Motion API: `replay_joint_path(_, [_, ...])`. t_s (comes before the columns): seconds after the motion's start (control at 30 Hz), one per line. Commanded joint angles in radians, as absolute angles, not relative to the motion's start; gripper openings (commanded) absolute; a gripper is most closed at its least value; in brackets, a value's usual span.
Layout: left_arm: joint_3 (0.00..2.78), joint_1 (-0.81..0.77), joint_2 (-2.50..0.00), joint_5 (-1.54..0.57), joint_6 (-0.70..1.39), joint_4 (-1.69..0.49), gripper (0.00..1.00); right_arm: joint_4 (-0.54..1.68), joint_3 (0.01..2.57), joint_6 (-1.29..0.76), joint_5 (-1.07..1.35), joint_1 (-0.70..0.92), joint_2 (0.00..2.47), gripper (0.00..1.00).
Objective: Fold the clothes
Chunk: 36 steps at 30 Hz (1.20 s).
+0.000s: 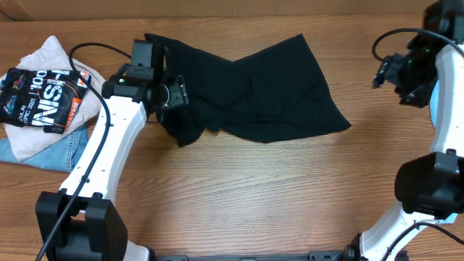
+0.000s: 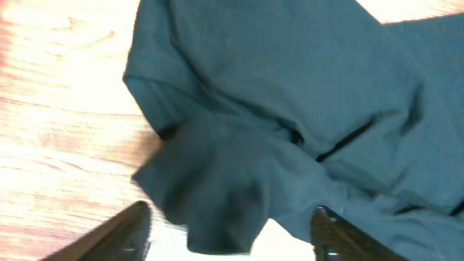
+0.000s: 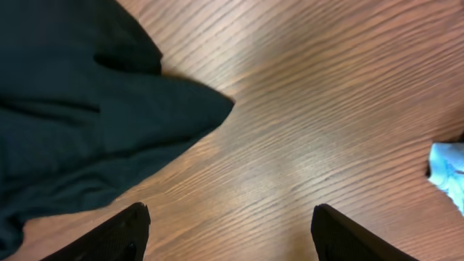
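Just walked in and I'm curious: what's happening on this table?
Two robot arms are working on folding a black shirt, which lies crumpled on the table, not yet folded. The left pincer hovers open over the shirt's left edge, holding nothing. The right pincer is open and empty over bare wood to the right.

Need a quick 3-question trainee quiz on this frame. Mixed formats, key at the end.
1. True or false: the right tool is gripping a corner of the black shirt.
2. What lies directly below the open left tool? A) bare wood B) the black shirt C) a printed garment
3. Fill in: the pile of other clothes sits on the robot's ____ side.

Key: 1 false, it is open over bare wood; 2 B; 3 left.
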State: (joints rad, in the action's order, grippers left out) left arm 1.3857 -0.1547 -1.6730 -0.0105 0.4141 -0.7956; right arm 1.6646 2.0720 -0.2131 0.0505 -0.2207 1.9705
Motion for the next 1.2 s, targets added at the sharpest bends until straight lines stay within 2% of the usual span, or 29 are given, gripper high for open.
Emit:
replay_joint_path(0.0, [1.390, -0.157, -1.674, 0.004, 0.393, -0.801, 0.77, 1.644, 2.030, -0.220, 0.035, -0.197, 1.961, 0.75])
replay_joint_path(0.27, [1.387, -0.164, -1.674, -0.049, 0.397, -0.945, 0.67, 1.607, 2.001, -0.220, 0.024, -0.189, 1.961, 0.75])
replay_joint_path(0.5, [1.316, -0.171, -1.680, -0.113, 0.501, -0.854, 0.54, 1.598, 2.001, -0.220, 0.023, -0.189, 1.961, 0.76])
replay_joint_path(0.67, [1.235, -0.171, -1.681, -0.124, 0.585, -0.710, 0.54, 1.598, 2.001, -0.220, 0.024, -0.189, 1.961, 0.75])
replay_joint_path(0.93, [1.213, -0.171, -1.681, -0.120, 0.584, -0.520, 0.52, 1.594, 2.001, -0.220, 0.023, -0.189, 1.961, 0.75])
replay_joint_path(1.17, [1.213, -0.171, -1.698, -0.096, 0.583, -0.520, 0.50, 1.592, 2.001, -0.220, 0.020, -0.189, 1.961, 0.75])
